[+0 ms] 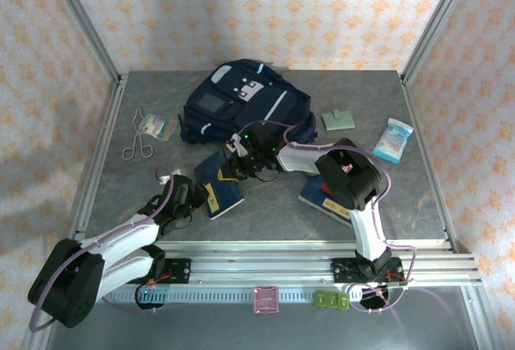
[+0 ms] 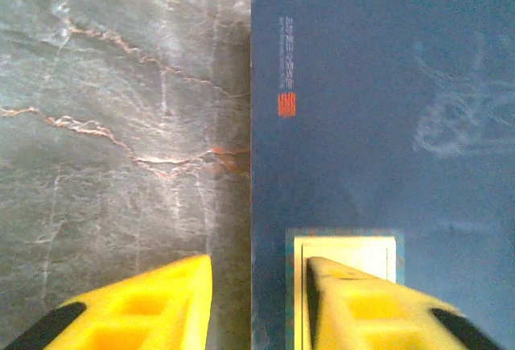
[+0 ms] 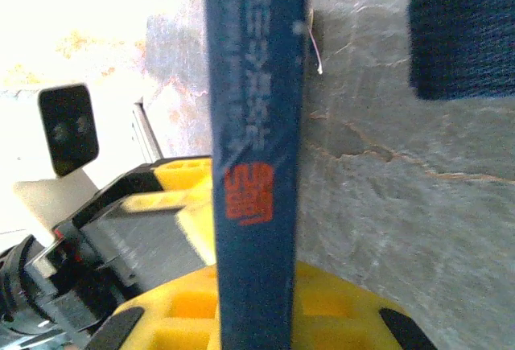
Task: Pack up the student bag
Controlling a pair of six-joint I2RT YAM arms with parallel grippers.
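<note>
Between the jaws of the right gripper [image 3: 256,253], clamped edge-on: blue book [image 3: 257,84]. Astride its side edge, parted left gripper [image 2: 257,268]. Just beyond the right gripper, student bag [image 1: 241,102]. Risks pivoting or slipping free, pinched by one thin edge alone.

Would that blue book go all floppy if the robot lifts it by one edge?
Probably only a little: the blue book has straight edges and a flat cover, so it looks fairly stiff. Its cover looks smooth, so it might slide easily.
</note>
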